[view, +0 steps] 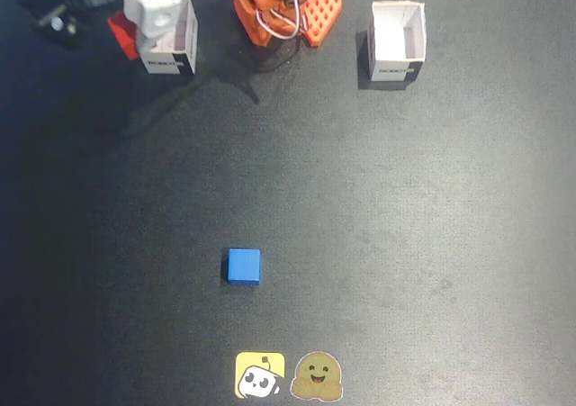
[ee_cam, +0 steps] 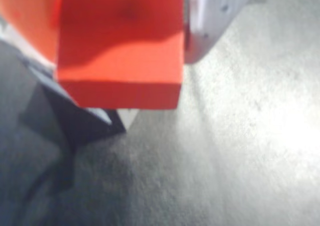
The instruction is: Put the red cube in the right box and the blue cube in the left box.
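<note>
- The jaws (ee_cam: 122, 45) hold the red cube (ee_cam: 120, 50) pinched between an orange finger on the left of the wrist view and a pale grey one on the right; the cube fills the gap, so the grip looks firm.
- In the fixed view the arm reaches to the upper left, and the red cube (view: 122, 35) shows only as a red sliver beside the white wrist block, at the outer left wall of the box (view: 171, 44) there. It looks raised rather than resting inside, probably so it can clear the thin wall before being let go.
- The second box (view: 397, 41) stands open and empty on the upper right of that view, well apart from the first, with the orange arm base (view: 283, 10) between them.
- The blue cube (view: 244, 266) sits alone low in the middle of the worktop (view: 432, 244), untouched and easy to reach from above.
- Both cubes are plain, sharp-edged and smooth-faced. The boxes are thin white card with a black printed strip on the near wall, likely light enough to slide if nudged.
- The worktop is dark, matt and finely grained.
- Two cartoon stickers (view: 288, 375) lie flat at the near edge.
</note>
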Available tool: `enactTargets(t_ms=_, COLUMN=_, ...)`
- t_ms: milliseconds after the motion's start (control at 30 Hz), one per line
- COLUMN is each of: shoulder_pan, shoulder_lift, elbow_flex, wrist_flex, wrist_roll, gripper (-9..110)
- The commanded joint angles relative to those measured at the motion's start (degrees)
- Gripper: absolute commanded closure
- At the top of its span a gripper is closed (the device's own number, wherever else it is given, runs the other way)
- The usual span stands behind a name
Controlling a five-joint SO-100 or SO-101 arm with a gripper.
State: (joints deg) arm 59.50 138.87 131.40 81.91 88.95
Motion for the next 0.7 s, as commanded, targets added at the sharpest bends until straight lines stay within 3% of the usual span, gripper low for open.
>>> enactTargets(t_ms=0, shoulder_pan=1.67, shoulder_lift=3.78, elbow_flex=1.14, wrist_flex=0.18, wrist_roll=0.97, gripper=90)
enactTargets(t_ms=667, shoulder_pan=10.37, shoulder_lift=13.36, elbow_flex=10.37, wrist_flex=2.02, wrist_roll=2.64, gripper=90)
